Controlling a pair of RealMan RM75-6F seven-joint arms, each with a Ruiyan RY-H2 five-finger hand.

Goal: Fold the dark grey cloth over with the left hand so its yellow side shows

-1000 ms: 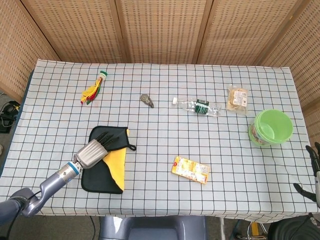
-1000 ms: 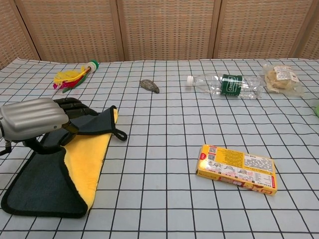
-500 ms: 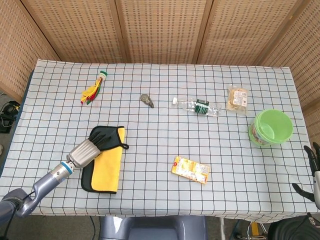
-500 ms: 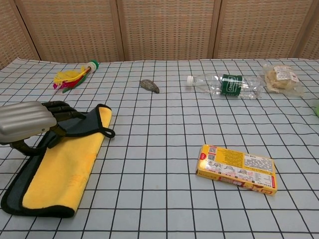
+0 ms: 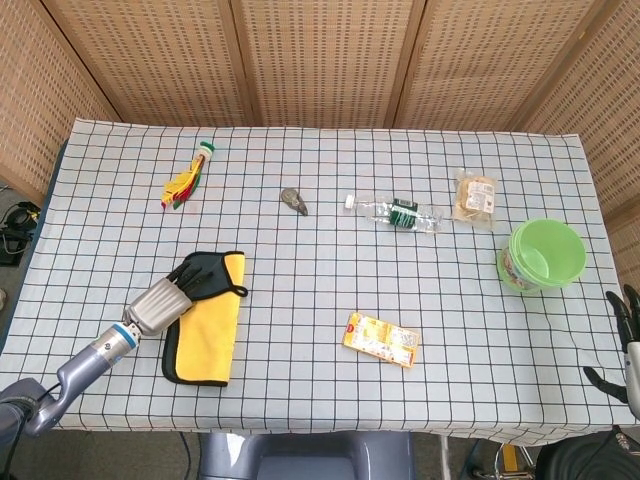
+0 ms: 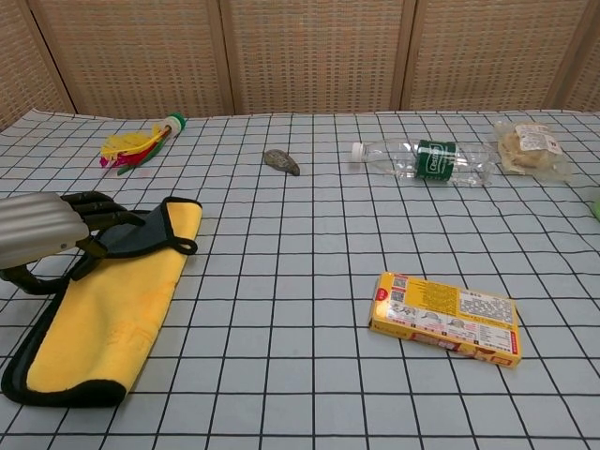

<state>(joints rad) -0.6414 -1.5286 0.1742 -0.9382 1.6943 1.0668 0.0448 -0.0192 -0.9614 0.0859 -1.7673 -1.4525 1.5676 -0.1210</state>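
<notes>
One dark grey cloth (image 5: 205, 320) is laid near the front left of the desk (image 5: 330, 250), yellow side mostly up, with its far corner gripped by the left hand (image 5: 170, 296). One right hand (image 5: 625, 335) is seen past the desk's right edge, fingers apart, holding nothing. One yellow box (image 5: 381, 339), one bottle (image 5: 395, 213) and one green bowl (image 5: 542, 255) are also counted.

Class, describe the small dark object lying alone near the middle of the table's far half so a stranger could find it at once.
Start at the checked table and find the clear bottle lying on its side. Just left of it sits the small grey-brown lump, the only dull, stone-like thing among brightly coloured items.
</notes>
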